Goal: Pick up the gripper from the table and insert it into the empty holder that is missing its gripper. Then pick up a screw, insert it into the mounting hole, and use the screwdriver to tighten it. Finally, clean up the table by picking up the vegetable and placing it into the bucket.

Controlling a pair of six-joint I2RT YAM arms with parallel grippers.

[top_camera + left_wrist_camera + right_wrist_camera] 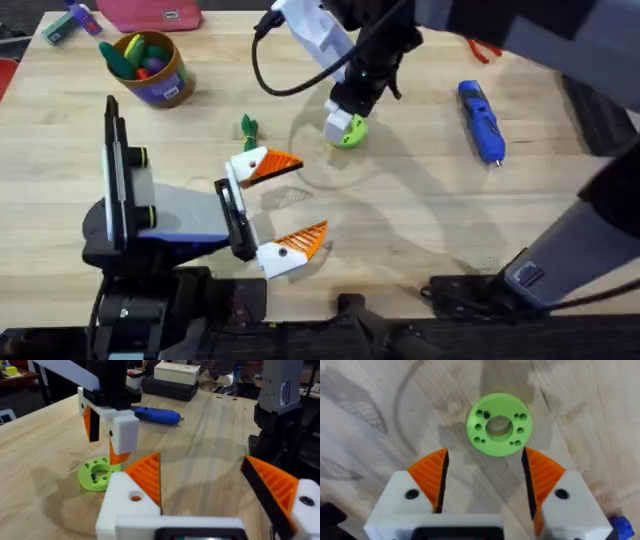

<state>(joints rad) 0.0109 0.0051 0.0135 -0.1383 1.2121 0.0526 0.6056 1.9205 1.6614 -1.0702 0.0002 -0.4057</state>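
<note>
Right pincer [485, 460]: its two orange fingers are held wide apart, and nothing is held between them.
Just under it: a lime-green disc [499, 424] with small holes is seen lying flat on the worktop [420, 220], a little ahead of the fingertips.
Touching or not: from the left wrist view the right pincer hangs very close over the disc. Whether it is touched cannot be told.
Left pincer [200, 460]: it is held open too, low and near the front of the worktop, with nothing in it.
Vegetable [248, 127]: the small dark-green one is found on the worktop between the disc and the bucket, close to the left pincer.
Bucket [165, 88]: it stands upright at the far left, well apart from the disc, with coloured toy things already inside.
Screwdriver [481, 122]: the blue one is laid flat on the far right side, untouched.
Step in hand: it looks as if something small at the disc is to be picked, maybe a screw. This is only a guess.
How to do it well: the fingers should be lined up first, one on each side of the small thing. The pincer should be lowered slowly and straight. The disc should not be pushed, as it is light and could slide. The fingers should be closed gently.
</note>
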